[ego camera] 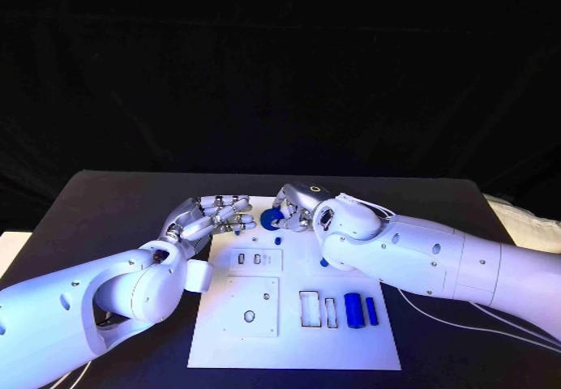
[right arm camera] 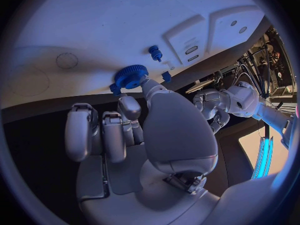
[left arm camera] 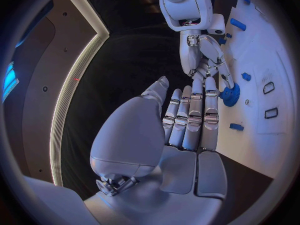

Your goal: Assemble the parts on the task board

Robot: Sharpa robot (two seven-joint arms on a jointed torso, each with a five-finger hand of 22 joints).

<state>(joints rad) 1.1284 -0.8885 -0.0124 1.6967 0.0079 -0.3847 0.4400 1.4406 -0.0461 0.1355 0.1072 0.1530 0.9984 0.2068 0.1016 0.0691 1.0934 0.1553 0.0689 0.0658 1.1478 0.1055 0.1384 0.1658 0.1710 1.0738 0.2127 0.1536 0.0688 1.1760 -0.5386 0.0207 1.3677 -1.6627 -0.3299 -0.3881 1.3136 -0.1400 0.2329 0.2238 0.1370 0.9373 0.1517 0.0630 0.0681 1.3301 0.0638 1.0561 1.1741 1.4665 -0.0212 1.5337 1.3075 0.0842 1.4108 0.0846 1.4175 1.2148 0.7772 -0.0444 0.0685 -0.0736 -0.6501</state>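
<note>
At the task board's [ego camera: 293,340] far edge, the right hand [ego camera: 295,209] pinches the blue gear [ego camera: 272,220]; the left hand [ego camera: 216,217], fingers apart and empty, waits just beside.

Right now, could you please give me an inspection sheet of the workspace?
Surface: black table with the white task board in the middle.
Job's things: a blue gear at the board's far edge; a small blue peg stands on the board nearby; two blue bars lie at the board's near right, beside empty slots.
Clutter: nothing seen.
Hands: right hand has fingertips on the blue gear; whether it grips it, I cannot tell. Left hand has its fingers stretched out side by side near the gear, holding nothing.
Cables: thin white cables run on the table under the right arm.
Surroundings: black backdrop behind the table.
</note>
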